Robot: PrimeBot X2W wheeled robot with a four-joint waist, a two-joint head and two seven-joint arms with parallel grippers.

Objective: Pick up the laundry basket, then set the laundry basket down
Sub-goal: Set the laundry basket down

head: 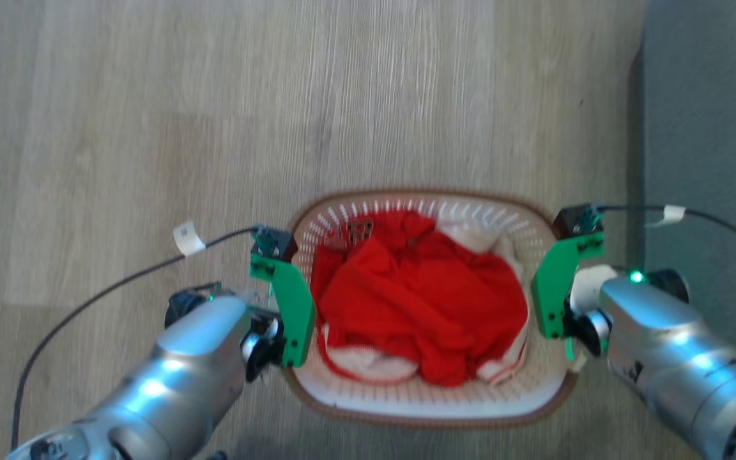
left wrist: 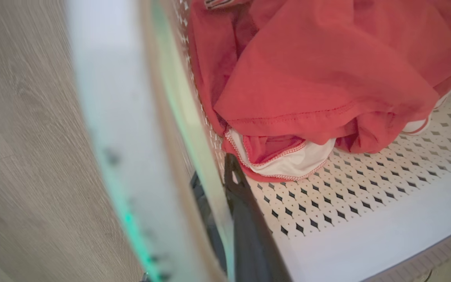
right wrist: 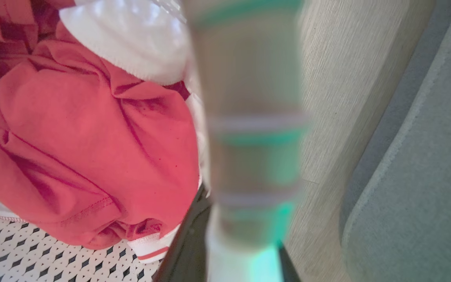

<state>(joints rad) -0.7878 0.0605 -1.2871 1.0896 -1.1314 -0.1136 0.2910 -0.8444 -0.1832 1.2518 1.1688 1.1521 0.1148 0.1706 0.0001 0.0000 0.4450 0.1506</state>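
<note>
As seen from the head, floor [head: 214, 96]: pale wood-grain planks, under and all round the laundry basket [head: 406, 401].
Grey fabric surface [head: 706, 128]: off the basket's right end, apart from it.
Laundry basket: white, with perforated walls and bottom and a brown woven-look rim; between both arms; resting or lifted, cannot tell.
Left arm [head: 176, 364]: silver, reaching to the basket's left end.
Right arm [head: 674, 345]: silver, at the basket's right end, small green light lit on top.
Red garment [head: 419, 294]: crumpled, heaped inside the basket, covering most of its bottom.
White garment [head: 368, 364]: red-trimmed, under the red one, peeking out toward the basket's near wall.
Left green plate [head: 291, 306]: upright, just beside the basket's left end.
Right green plate [head: 556, 287]: upright, just beside the basket's right end.
Left gripper [left wrist: 213, 172]: pinched on the basket's left wall, one dark finger inside, one outside.
Right gripper [right wrist: 243, 231]: pinched on the basket's right wall, one dark finger each side.
Left cable [head: 87, 300]: black, trailing away from the basket, white tag on it.
Right cable [head: 726, 223]: black, trailing away past the basket's right end, white tag on it.
</note>
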